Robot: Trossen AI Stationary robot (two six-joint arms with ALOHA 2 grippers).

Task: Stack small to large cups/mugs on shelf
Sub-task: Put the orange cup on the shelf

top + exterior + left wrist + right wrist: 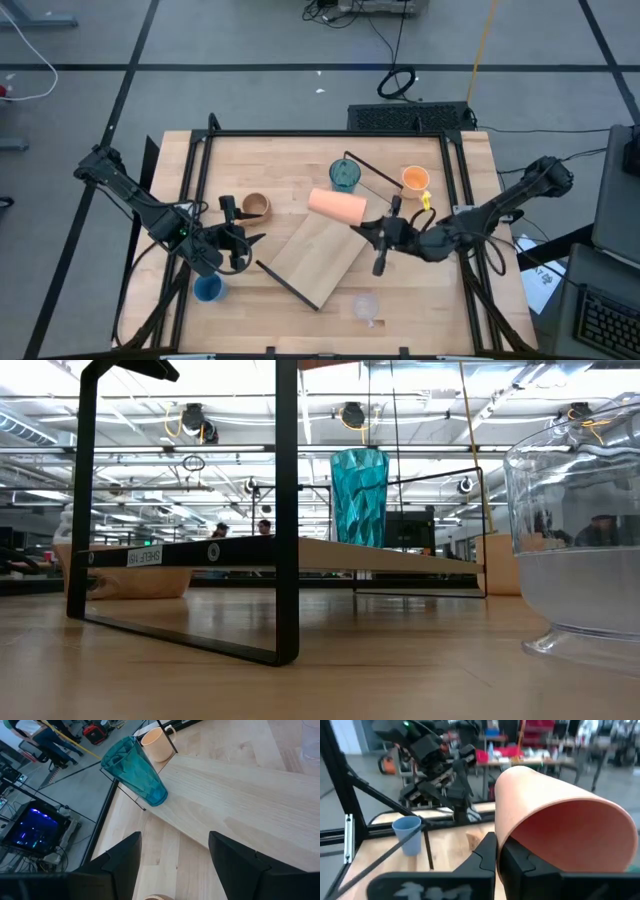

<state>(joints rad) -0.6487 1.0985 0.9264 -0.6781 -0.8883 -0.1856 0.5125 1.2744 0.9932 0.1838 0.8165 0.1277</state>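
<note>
The right gripper is clenched on the rim of the orange cup, probably light, thin-walled and slippery; the left gripper hangs released, empty.

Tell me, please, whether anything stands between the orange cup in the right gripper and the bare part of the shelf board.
Nothing visible does. The right gripper is shut on the orange cup, which lies on its side over the shelf at its far end. The teal tumbler stands beyond it, at the far rail, off the path. The board's middle shows bare.
</note>
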